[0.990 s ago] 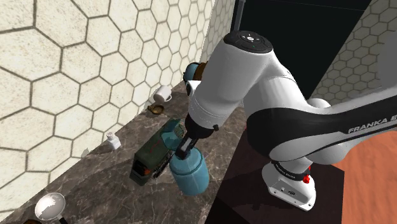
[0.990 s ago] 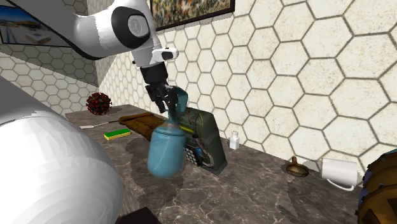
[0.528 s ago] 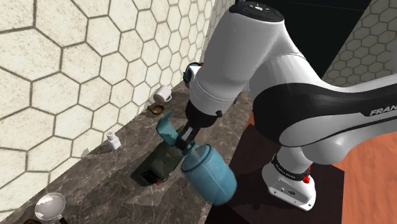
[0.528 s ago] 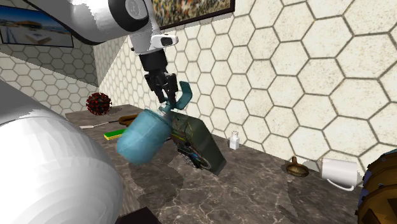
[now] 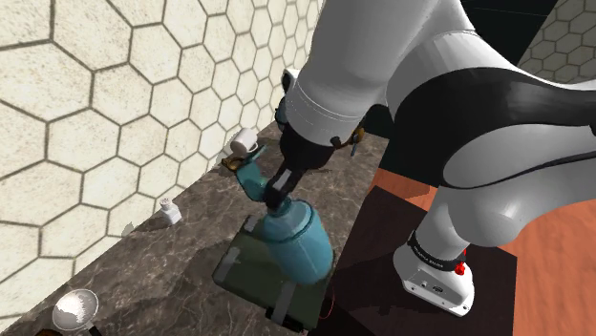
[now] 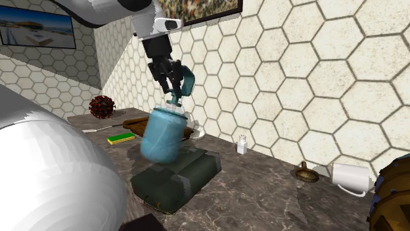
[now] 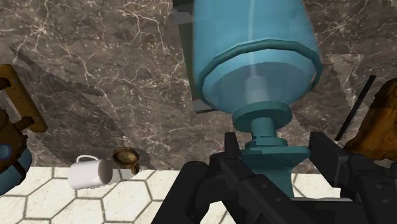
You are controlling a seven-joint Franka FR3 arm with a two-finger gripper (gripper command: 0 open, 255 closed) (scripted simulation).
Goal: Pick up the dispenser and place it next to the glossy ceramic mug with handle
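Note:
The dispenser (image 5: 298, 241) is a blue bottle with a teal pump head. It hangs tilted in the air above the dark marble counter (image 5: 172, 262). My gripper (image 5: 280, 185) is shut on its pump neck, and the body swings below. From the second exterior view the gripper (image 6: 173, 87) holds the dispenser (image 6: 161, 134) over a dark green case (image 6: 177, 177). In the wrist view the gripper (image 7: 278, 153) clasps the teal pump of the dispenser (image 7: 254, 51). The white mug (image 5: 244, 142) stands by the hexagon-tiled wall, well away from the dispenser; it also appears as the mug (image 6: 348, 177) and the mug (image 7: 89, 172).
The dark green case (image 5: 272, 277) lies flat near the counter's front edge. A small brown dish (image 6: 305, 174) sits beside the mug, and a white shaker (image 6: 242, 144) stands at the wall. A sponge (image 6: 121, 137), a wooden board (image 6: 141, 123) and a red spiky ball (image 6: 101, 105) lie farther off. A barrel (image 6: 392, 193) stands past the mug.
The dispenser has risen and swung under my shut gripper, moving mostly straight up. The dark green case has toppled from leaning to lying flat near the counter's edge.

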